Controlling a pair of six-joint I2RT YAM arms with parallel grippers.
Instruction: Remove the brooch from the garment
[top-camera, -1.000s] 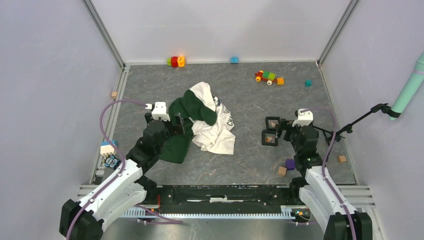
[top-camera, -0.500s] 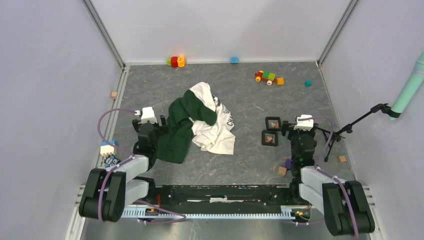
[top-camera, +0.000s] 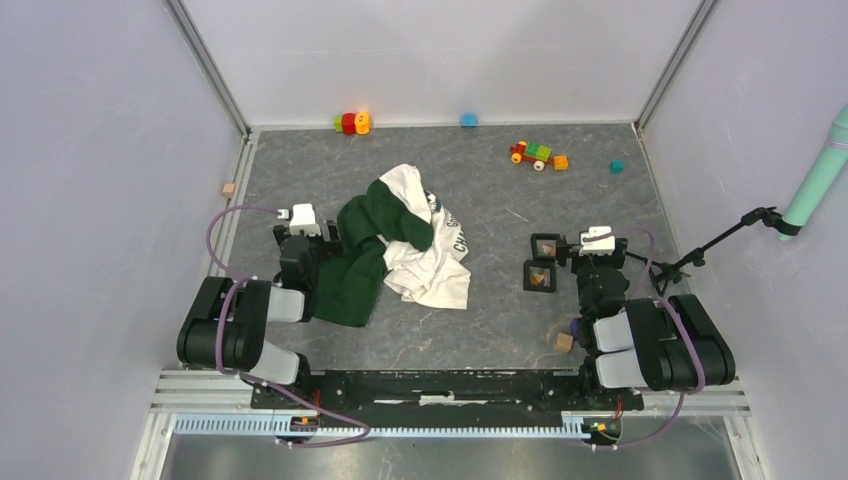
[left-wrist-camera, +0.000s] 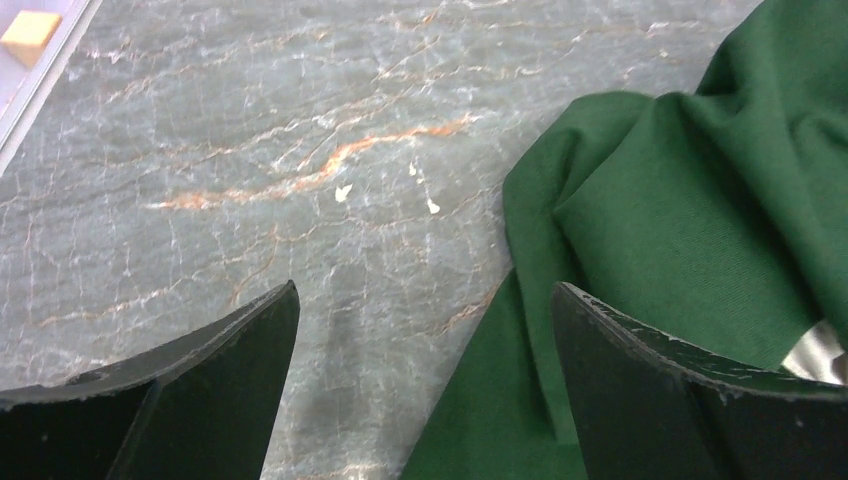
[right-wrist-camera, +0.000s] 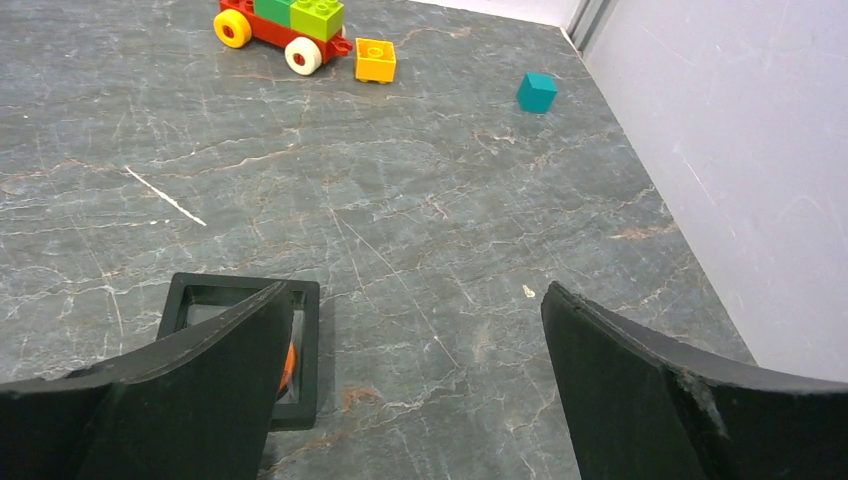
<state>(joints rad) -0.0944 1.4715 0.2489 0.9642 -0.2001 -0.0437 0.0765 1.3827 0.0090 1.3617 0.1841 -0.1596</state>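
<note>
left pincer (left-wrist-camera: 425, 290), right pincer (right-wrist-camera: 416, 290) both released, empty | brooch (right-wrist-camera: 289, 368) in tray (right-wrist-camera: 309, 350) beside right pincer's finger | a bump might spill it

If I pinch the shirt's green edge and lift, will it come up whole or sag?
Probably sag: the shirt lies crumpled in soft folds, so only the pinched bit should rise, the rest dragging. Pushed, it would likely bunch rather than slide; the green half is already creased over itself.
</note>
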